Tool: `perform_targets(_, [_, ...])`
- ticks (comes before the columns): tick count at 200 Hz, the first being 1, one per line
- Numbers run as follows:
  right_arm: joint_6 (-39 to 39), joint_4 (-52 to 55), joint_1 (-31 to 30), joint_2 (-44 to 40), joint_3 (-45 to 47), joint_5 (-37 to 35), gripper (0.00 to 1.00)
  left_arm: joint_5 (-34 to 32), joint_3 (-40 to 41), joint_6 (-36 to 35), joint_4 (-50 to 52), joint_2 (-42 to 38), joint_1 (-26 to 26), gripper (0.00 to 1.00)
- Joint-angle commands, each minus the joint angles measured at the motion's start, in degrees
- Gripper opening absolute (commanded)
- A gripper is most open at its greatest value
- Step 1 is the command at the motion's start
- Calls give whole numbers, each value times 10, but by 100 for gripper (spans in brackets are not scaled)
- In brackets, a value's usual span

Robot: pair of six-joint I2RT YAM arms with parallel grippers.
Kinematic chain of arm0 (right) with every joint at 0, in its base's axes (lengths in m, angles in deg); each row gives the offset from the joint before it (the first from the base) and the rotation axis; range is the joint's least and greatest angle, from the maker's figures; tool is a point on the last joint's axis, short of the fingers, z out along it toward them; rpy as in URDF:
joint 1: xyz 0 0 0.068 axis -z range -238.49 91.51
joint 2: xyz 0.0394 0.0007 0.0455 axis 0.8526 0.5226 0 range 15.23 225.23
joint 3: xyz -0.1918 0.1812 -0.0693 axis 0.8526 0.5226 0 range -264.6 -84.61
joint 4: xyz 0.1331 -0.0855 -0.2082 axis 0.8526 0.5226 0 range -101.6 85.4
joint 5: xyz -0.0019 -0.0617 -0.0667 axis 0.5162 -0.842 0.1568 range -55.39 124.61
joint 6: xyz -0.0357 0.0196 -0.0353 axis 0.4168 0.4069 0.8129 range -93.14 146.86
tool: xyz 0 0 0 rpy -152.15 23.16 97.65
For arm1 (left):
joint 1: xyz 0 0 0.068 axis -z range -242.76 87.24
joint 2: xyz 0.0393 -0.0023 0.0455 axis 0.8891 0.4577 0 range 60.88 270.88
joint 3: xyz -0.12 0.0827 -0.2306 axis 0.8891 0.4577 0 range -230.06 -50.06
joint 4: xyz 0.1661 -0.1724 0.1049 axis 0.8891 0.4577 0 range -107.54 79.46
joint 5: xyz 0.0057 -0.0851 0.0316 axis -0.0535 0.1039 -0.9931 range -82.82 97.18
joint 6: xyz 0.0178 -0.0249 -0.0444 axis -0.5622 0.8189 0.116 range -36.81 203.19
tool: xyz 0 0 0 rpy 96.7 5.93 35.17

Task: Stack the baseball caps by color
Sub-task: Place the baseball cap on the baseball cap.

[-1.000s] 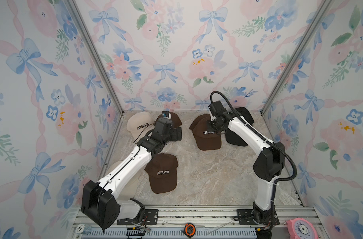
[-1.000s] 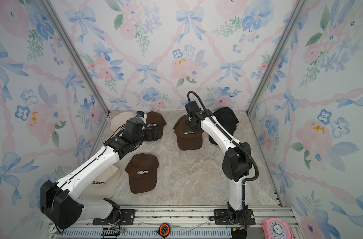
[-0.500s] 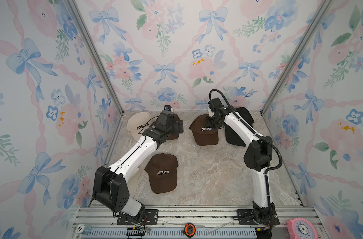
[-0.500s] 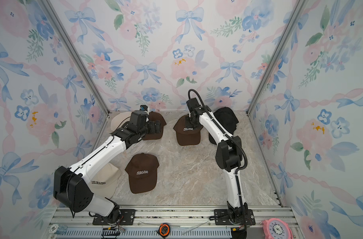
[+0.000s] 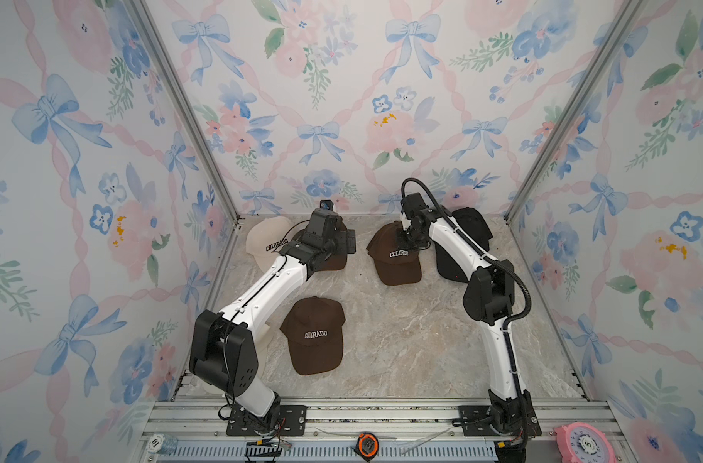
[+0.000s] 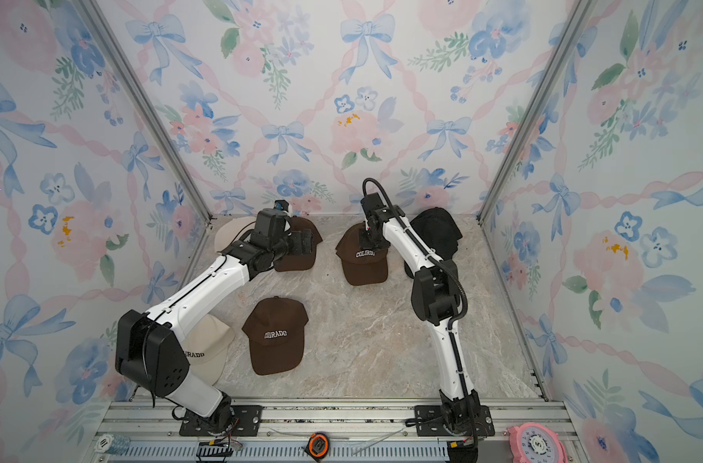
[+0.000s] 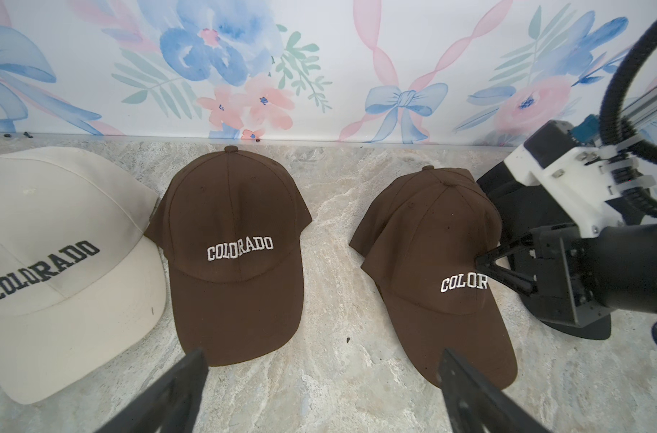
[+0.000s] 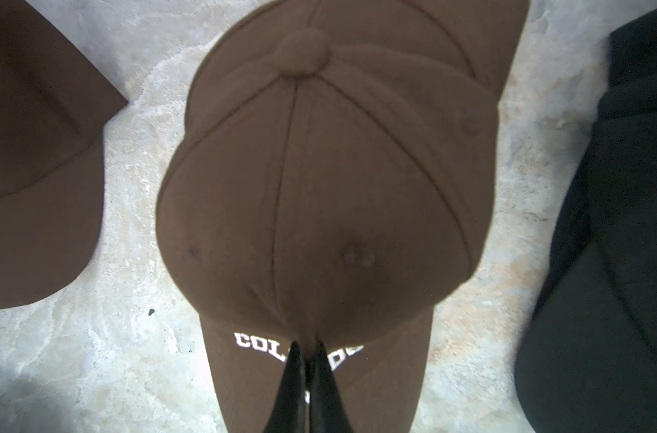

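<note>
Partly done: the brown stack (image 5: 394, 256) holds two caps at the back of the counter (image 5: 402, 340), with the right gripper (image 8: 308, 346) jaws pinched shut on its top crown. Unstacked: back brown cap (image 7: 233, 232), front brown cap (image 5: 314, 332), back cream cap (image 7: 57, 225), front cream cap (image 6: 209, 348). The left gripper (image 7: 323, 358) jaws gape wide, empty.

The brown cap (image 7: 428, 232) is matt cloth; the marbled tabletop (image 7: 330, 232) looks smooth.
</note>
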Motion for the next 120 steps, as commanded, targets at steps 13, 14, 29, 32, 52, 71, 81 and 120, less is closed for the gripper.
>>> perform_targets(13, [7,21,10,30,-11,2,13,10,-22,-9,2,13,-7,98])
perform_targets(14, [7,21,9,31,-10,2,13,10,-22,-9,2,13,-8,98])
perform_targets(29, [6,21,11,34,-6,-3,14,11,-22,-9,2,12,-8,98])
perform_targets(32, [7,20,10,34,-5,-4,14,10,-22,-9,2,11,-8,98])
perform_targets(52, [5,17,12,33,2,-5,21,11,-20,-9,3,9,-9,98])
perform_targets(71, [4,14,14,29,6,-4,29,12,-19,-9,4,6,-10,98])
perform_targets(81, [3,10,15,23,9,-2,32,13,-19,-9,4,5,-10,98])
perform_targets(120, [1,-8,16,-16,23,7,50,11,-16,-6,4,-6,-11,98])
